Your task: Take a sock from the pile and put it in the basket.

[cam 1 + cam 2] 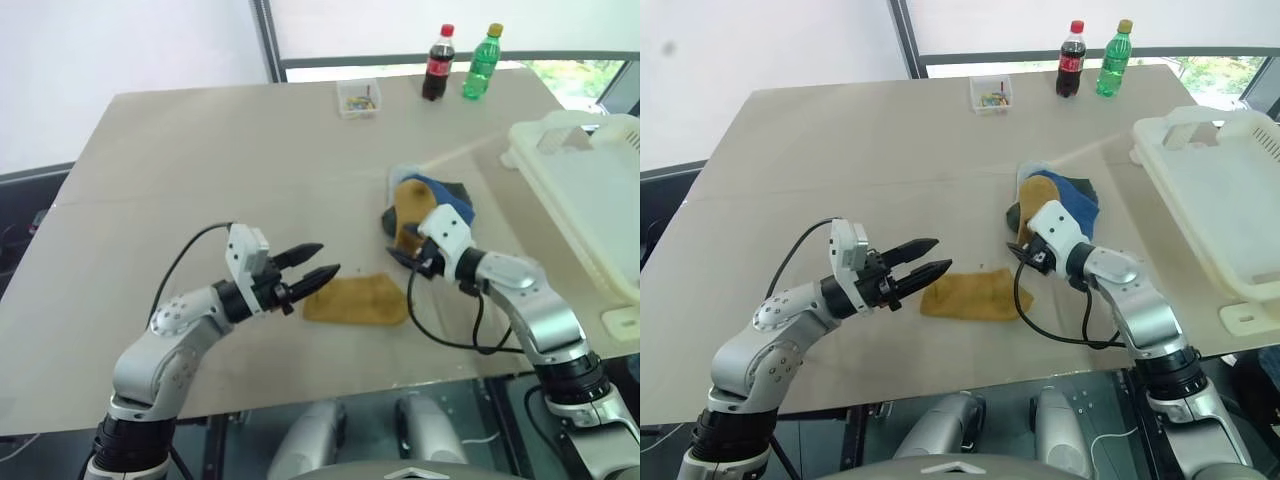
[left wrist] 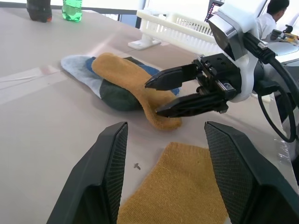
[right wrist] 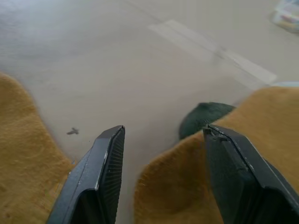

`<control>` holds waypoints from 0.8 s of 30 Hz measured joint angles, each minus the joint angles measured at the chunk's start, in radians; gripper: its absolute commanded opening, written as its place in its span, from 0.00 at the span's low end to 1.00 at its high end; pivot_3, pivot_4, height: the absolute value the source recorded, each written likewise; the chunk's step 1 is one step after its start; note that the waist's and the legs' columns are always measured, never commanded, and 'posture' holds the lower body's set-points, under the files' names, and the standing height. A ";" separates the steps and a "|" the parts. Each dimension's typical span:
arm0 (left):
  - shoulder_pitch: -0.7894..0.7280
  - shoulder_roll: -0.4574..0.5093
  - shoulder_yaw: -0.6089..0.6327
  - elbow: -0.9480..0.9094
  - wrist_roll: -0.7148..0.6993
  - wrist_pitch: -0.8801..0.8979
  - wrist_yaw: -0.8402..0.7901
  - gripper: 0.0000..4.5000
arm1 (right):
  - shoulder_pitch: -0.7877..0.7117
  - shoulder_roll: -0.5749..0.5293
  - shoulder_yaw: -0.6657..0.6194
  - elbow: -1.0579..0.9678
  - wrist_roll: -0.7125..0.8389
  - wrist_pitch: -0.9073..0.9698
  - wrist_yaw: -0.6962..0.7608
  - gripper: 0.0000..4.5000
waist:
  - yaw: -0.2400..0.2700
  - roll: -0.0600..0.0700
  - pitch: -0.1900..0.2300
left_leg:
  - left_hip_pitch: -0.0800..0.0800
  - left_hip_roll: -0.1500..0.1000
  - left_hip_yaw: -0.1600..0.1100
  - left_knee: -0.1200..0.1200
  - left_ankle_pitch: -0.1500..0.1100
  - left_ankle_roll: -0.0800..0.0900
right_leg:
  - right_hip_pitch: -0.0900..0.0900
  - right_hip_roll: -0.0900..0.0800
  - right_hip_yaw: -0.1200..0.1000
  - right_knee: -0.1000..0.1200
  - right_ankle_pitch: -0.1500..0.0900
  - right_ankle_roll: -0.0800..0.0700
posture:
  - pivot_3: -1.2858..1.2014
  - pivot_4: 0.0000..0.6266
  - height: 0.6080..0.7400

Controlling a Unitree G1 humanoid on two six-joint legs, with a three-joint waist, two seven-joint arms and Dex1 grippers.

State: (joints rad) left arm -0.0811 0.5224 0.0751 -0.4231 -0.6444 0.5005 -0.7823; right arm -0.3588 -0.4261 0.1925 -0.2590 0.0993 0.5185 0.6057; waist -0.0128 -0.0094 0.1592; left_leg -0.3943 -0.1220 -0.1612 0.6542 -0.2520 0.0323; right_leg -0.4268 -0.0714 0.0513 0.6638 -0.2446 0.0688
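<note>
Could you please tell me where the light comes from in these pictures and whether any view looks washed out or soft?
Left eye view: daylight from the window behind the two bottles bleaches the top edge, and the basket looks pale. Left wrist view: the right tool and the mustard sock on the pile are crisp, the background overexposed. Right wrist view: the far table looks soft.

two drink bottles [image 1: 438, 62], one small clear box [image 1: 358, 97], one basket [image 1: 590, 200], one pile [image 1: 425, 205], one loose mustard sock [image 1: 357, 300]

The pile [image 1: 425, 205] lies left of the basket [image 1: 590, 200], bottles [image 1: 460, 62] behind.
</note>
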 measured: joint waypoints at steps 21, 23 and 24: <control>-0.046 0.021 -0.005 0.003 -0.007 0.024 -0.002 0.61 | 0.035 0.030 0.016 -0.038 0.001 0.117 -0.045 0.29 | 0.001 0.000 0.000 | 0.000 0.000 0.001 -0.001 0.000 0.000 | 0.000 0.000 0.001 0.000 0.000 0.000 | 0.52 0.24 0.91; -0.051 0.023 -0.004 0.003 -0.008 0.027 -0.001 0.61 | 0.052 0.012 0.017 -0.048 0.001 0.113 -0.041 0.44 | 0.002 0.000 0.000 | 0.000 0.000 0.001 -0.001 0.000 0.000 | 0.000 0.000 0.001 0.000 0.000 0.000 | 0.52 0.24 0.91; -0.054 0.026 -0.005 0.003 -0.008 0.031 0.000 0.61 | 0.068 -0.005 0.017 -0.054 0.000 0.107 -0.034 0.44 | 0.003 0.000 0.000 | 0.000 0.000 0.001 -0.001 0.000 0.000 | 0.000 0.000 0.001 -0.001 0.000 0.000 | 0.52 0.24 0.91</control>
State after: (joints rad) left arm -0.1356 0.5489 0.0705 -0.4200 -0.6523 0.5319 -0.7824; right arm -0.2910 -0.4315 0.2098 -0.3133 0.0989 0.6251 0.5714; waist -0.0093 -0.0095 0.1592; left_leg -0.3944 -0.1221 -0.1599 0.6535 -0.2520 0.0324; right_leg -0.4272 -0.0715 0.0521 0.6633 -0.2446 0.0688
